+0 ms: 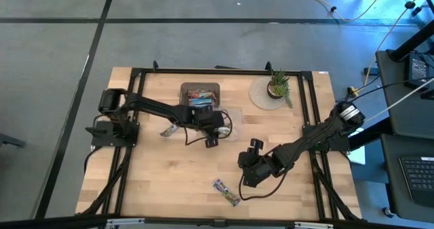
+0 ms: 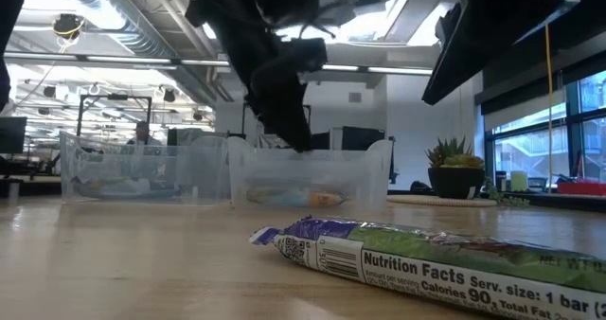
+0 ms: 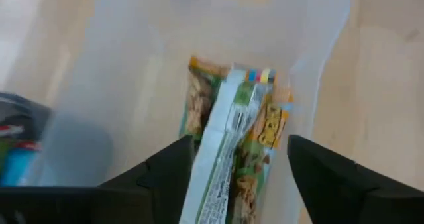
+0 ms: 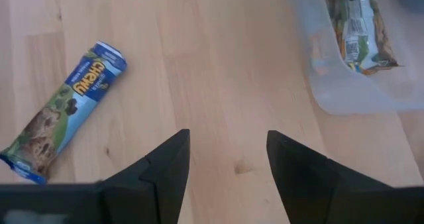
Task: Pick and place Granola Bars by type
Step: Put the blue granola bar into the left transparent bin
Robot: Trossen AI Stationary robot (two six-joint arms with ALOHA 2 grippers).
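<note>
My left gripper point(image 1: 215, 124) point(image 3: 232, 171) hangs open, pointing down into a clear tub point(image 2: 308, 173). A green-tan granola bar point(image 3: 232, 144) lies flat on the tub's bottom below its fingers, which stand apart on either side. My right gripper point(image 1: 245, 175) point(image 4: 228, 164) is open over bare wood. A blue-white bar point(image 4: 63, 111) lies flat on the table off to one side of it. A purple-and-green bar point(image 1: 227, 192) point(image 2: 426, 254) lies flat near the table's near edge.
A second clear tub point(image 2: 142, 168) stands beside the first, with something bluish inside. A dark brown tray point(image 1: 201, 93) at the far side holds more bars. A potted plant on a round mat point(image 1: 274, 90) sits at the far right. Black frame rails point(image 1: 308, 120) border the table.
</note>
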